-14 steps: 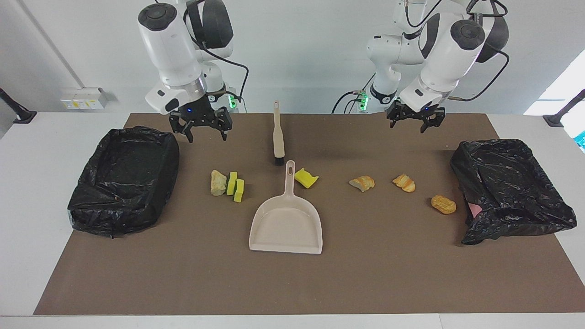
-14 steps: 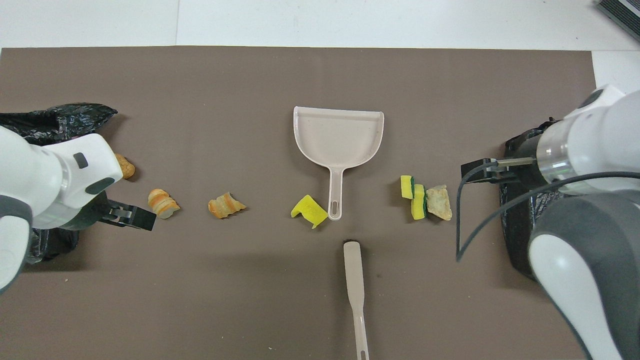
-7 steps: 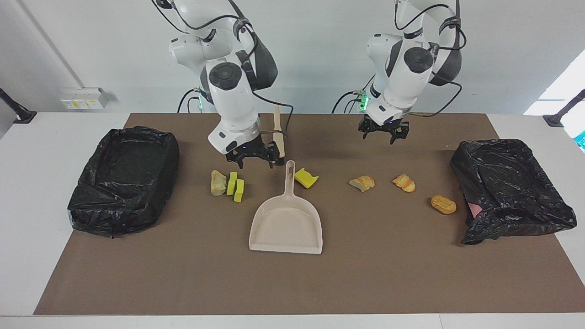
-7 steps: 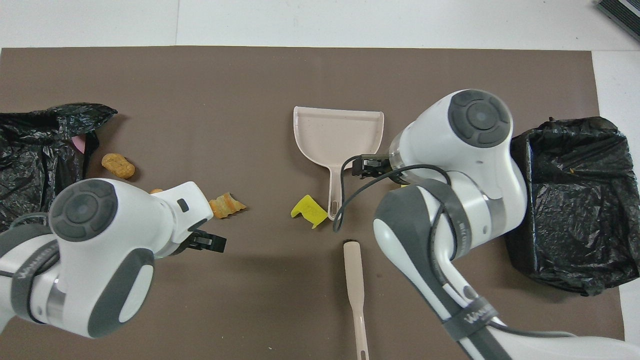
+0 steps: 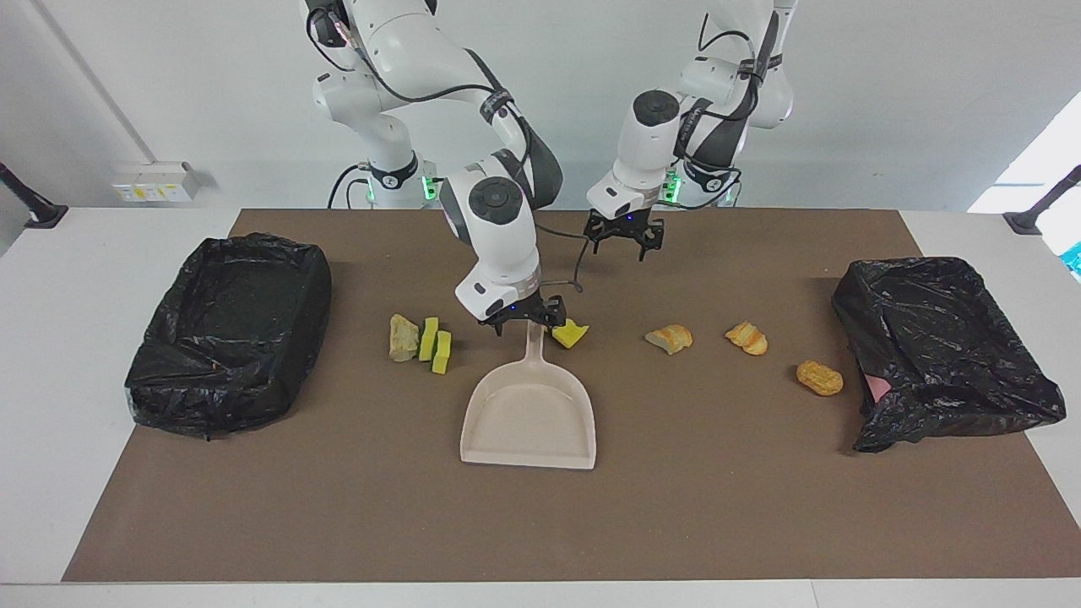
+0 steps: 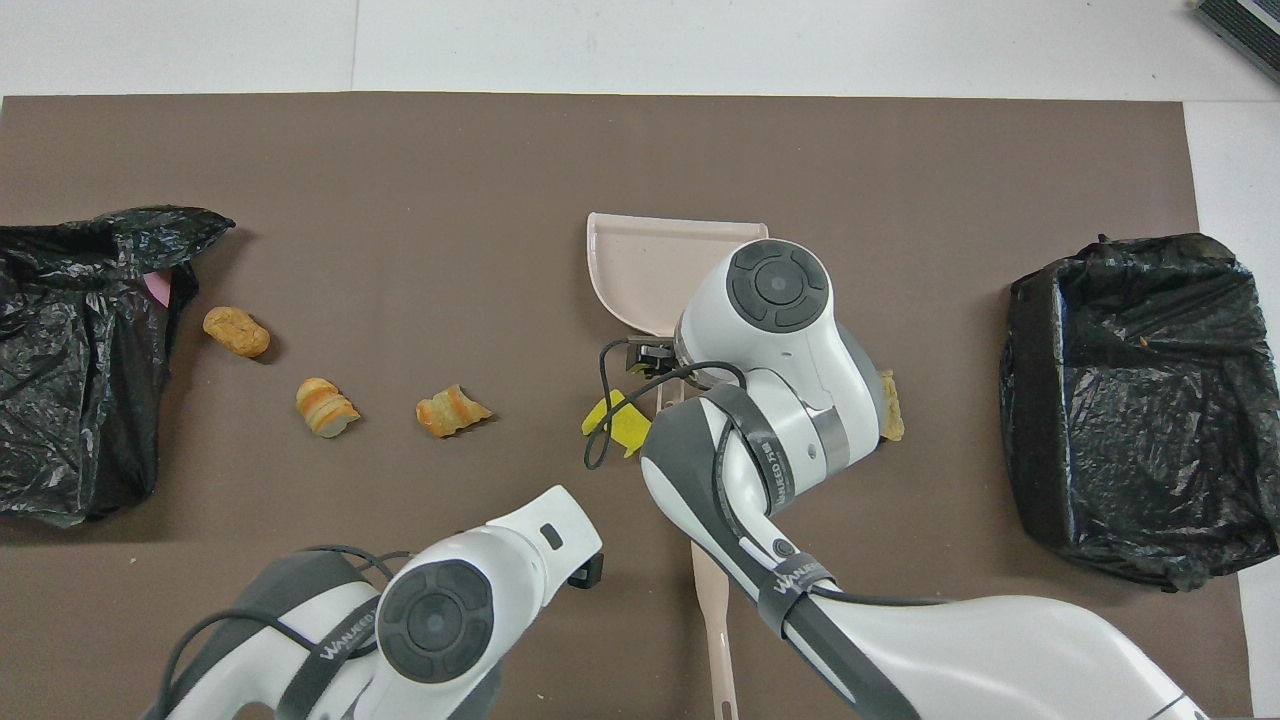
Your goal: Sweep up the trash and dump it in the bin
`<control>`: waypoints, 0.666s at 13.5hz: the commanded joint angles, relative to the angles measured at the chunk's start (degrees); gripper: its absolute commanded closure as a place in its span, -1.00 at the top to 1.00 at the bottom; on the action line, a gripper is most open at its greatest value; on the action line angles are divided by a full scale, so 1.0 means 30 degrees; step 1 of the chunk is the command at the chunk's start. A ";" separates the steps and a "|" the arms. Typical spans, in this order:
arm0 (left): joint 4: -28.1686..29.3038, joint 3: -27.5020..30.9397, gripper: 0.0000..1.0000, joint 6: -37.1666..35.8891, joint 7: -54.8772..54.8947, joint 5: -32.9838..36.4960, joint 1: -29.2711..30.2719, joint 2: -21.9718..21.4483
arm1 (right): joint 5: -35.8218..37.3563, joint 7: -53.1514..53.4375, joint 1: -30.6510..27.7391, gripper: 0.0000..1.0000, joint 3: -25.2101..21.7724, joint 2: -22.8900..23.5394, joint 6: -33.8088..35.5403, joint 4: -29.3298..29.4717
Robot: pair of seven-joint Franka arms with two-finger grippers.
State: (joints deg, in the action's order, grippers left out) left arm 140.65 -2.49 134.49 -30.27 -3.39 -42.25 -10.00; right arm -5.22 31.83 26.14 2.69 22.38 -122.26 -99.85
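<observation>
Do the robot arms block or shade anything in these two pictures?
Overhead view: the right arm hides part of the dustpan and the sponge pieces. Facing view: all that shows plainly, and soft shadows lie on the brown mat under both arms.

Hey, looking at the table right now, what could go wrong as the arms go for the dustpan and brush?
1. The right pincer is open over the dustpan handle, and a yellow sponge chunk lies right beside it; closing could nudge or pinch the chunk.
2. The right arm hides the brush head, so the left pincer, also open, may crowd it when reaching.
3. Three bread-like pieces lie spread apart, so one sweep may miss some.
</observation>
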 commanded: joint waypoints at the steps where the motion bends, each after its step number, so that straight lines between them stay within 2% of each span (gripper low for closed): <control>1: 0.0666 0.0391 1.00 0.2125 -0.2905 -0.0013 -0.2633 0.0339 | -0.0223 0.0230 0.0017 0.97 -0.0018 0.0071 -0.0114 0.0149; 3: 0.0608 0.0391 1.00 0.3446 -0.4638 -0.0013 -0.3929 0.0579 | -0.0223 0.0259 0.0481 0.82 0.0040 0.0216 -0.0173 0.0033; 6: 0.0170 0.0362 1.00 0.3713 -0.5488 0.0017 -0.5335 0.0782 | -0.0252 0.0376 0.0749 0.37 0.0041 0.0159 0.0119 0.0003; 7: -0.0238 0.0333 1.00 0.3627 -0.6422 0.0046 -0.5804 0.0987 | -0.0223 0.0318 0.0720 0.08 0.0041 0.0188 0.0178 0.0003; 9: -0.0941 0.0333 1.00 0.3510 -0.6958 0.0309 -0.6275 0.1571 | -0.0223 0.0113 0.0544 -0.65 0.0041 0.0188 0.0237 0.0032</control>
State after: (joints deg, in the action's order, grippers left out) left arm 140.21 -2.51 144.63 -48.85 -3.30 -58.80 -7.55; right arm -5.31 31.99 28.57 2.63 22.79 -122.09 -99.89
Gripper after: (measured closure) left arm 0.000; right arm 0.485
